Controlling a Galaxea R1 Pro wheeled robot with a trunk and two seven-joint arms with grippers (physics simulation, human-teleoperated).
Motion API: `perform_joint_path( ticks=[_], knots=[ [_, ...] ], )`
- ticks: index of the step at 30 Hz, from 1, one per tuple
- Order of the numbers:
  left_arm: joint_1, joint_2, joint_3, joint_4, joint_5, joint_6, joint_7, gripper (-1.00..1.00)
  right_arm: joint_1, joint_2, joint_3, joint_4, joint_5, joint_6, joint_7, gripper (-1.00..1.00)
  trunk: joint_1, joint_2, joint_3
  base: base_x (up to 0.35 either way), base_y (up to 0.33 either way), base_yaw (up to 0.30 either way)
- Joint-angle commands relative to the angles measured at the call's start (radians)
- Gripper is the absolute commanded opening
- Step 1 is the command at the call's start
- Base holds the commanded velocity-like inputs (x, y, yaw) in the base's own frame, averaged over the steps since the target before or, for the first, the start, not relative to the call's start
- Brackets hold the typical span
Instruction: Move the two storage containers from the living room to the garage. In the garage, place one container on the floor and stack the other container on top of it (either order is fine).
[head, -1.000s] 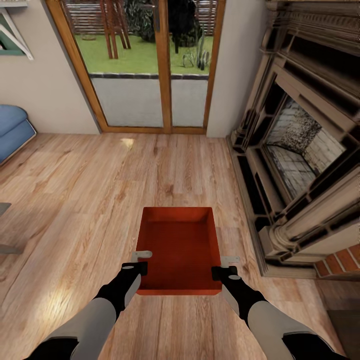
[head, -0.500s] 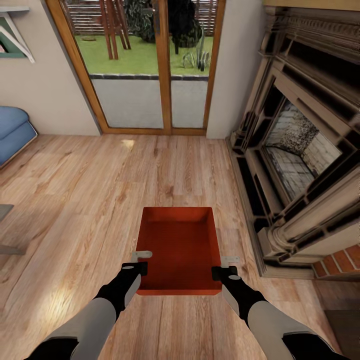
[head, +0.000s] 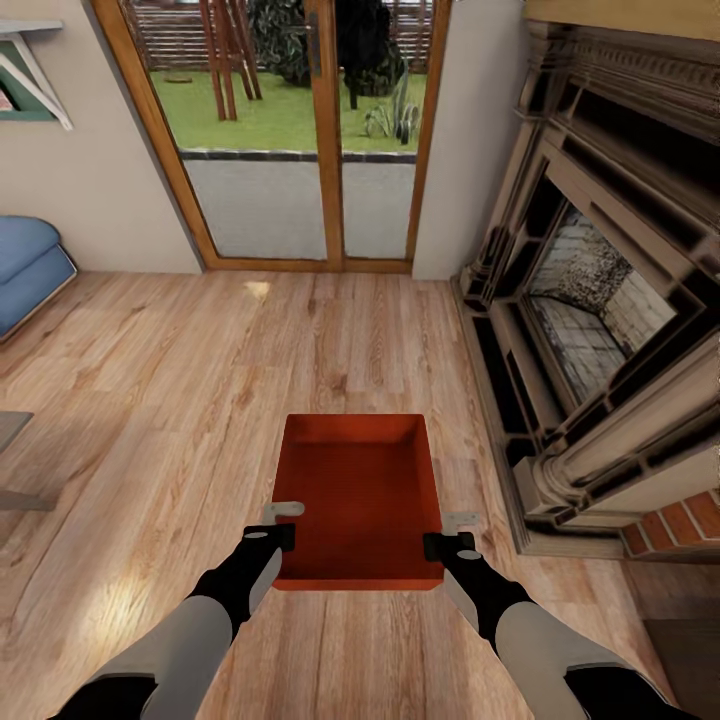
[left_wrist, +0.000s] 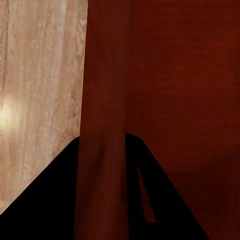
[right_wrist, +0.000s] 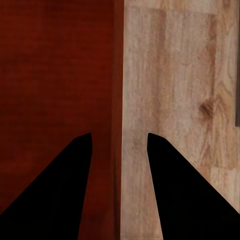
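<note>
One orange-red storage container (head: 360, 495) hangs level above the living room's light wood-plank floor (head: 150, 400), straight ahead of me. My left gripper (head: 281, 527) is shut on its left wall near the near corner. My right gripper (head: 443, 535) is open astride its right wall opposite. The left wrist view has the red wall (left_wrist: 102, 125) running between the two dark fingers (left_wrist: 55, 200). In the right wrist view the container's rim (right_wrist: 118, 100) passes between the dark fingers (right_wrist: 185, 200). The container is empty inside.
A stone fireplace (head: 600, 300) with a brick hearth (head: 680, 525) fills the right side, close to the container. Wood-framed glass doors (head: 300, 130) stand ahead. A blue sofa (head: 25, 265) sits at the far left, and a grey edge (head: 12, 430) juts in there.
The whole picture has shifted slightly, so the camera has moved: sofa and fireplace sit a little differently in frame. Both grippers keep the same place at the container.
</note>
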Motion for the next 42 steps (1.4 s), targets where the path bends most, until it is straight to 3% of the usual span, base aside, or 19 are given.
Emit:
perform_joint_path(
  ticks=[1,42],
  knots=[
    [0.000,-0.002,0.007,-0.001,0.007,0.004,-0.003,-1.00,0.000,0.003,0.008,-0.001,-0.004,0.002,0.001,-1.00,-0.004,0.007,0.003,0.000,0.000,0.000],
    [-0.001,-0.002,0.007,-0.002,0.007,0.004,-0.003,-1.00,0.000,0.003,0.008,-0.001,-0.004,0.002,0.001,-1.00,-0.161,0.294,0.131,0.000,0.000,0.000]
  ],
)
